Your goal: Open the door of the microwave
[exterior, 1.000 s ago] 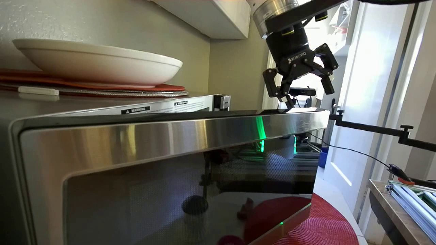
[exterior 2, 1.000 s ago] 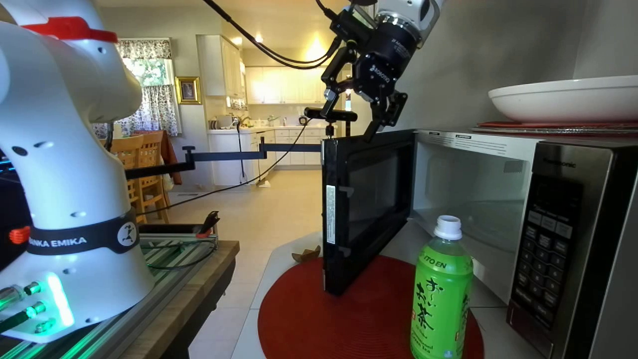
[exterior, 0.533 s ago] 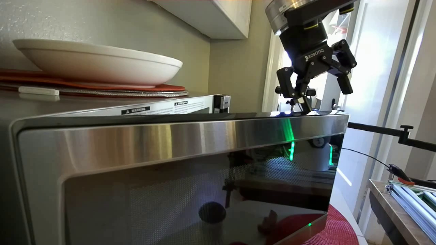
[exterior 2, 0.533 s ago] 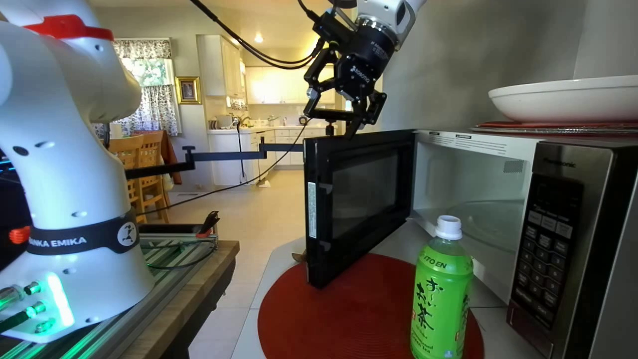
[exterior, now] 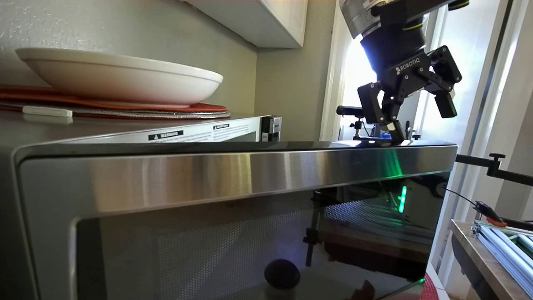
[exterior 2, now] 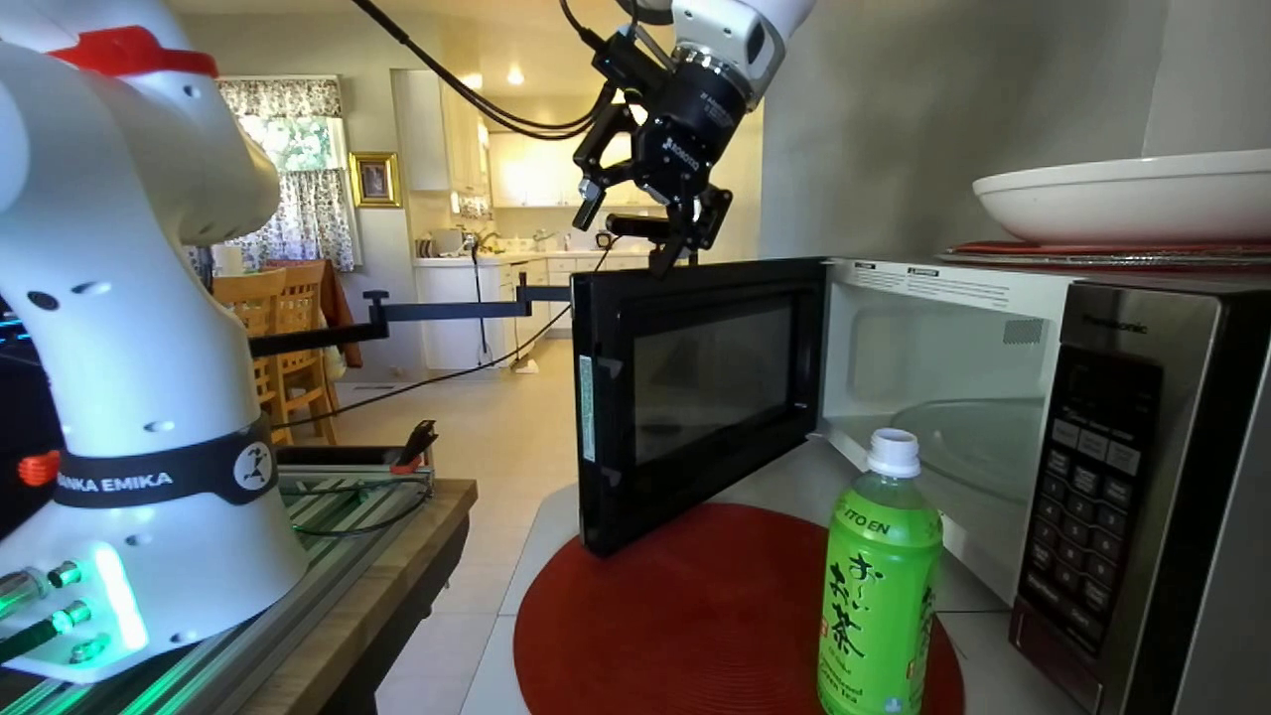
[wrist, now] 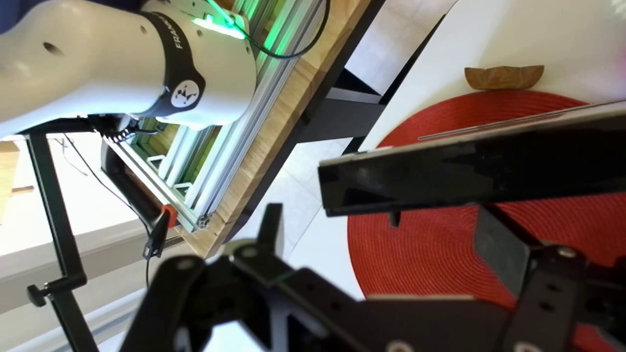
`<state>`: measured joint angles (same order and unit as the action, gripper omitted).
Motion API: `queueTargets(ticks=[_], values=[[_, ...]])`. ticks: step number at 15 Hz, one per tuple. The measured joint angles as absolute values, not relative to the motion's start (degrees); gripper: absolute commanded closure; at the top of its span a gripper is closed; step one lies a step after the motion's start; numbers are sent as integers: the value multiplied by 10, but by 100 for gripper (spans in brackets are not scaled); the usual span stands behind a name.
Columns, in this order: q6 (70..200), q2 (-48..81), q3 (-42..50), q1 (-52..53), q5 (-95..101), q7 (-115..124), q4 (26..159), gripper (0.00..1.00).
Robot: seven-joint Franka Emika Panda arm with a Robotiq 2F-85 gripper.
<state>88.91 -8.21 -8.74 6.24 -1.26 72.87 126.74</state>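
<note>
Door (exterior 2: 710, 372) stands well out from microwave (exterior 2: 1072, 477), cavity (exterior 2: 933, 353) exposed: opening's mostly done, I'd say. Left, prob.: maybe a bit more swing, then back gripper (exterior: 422, 122) off. It's spread wide w/ nothing b/w its fingers (wrist: 501, 252); one's on the door's inner side, tip right at the top edge nr the free end. Touching? Likely, but can't confirm from these angles. Farther out, green bottle (exterior 2: 882, 596) upright in an ext. view.
</note>
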Motion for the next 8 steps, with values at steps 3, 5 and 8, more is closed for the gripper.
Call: queueTargets(ticks=[3, 5, 8], values=[[889, -93, -94, 65, -21, 729, 1277, 0], [889, -99, -99, 66, -26, 729, 1282, 0], [889, -106, -106, 70, -34, 729, 1288, 0]])
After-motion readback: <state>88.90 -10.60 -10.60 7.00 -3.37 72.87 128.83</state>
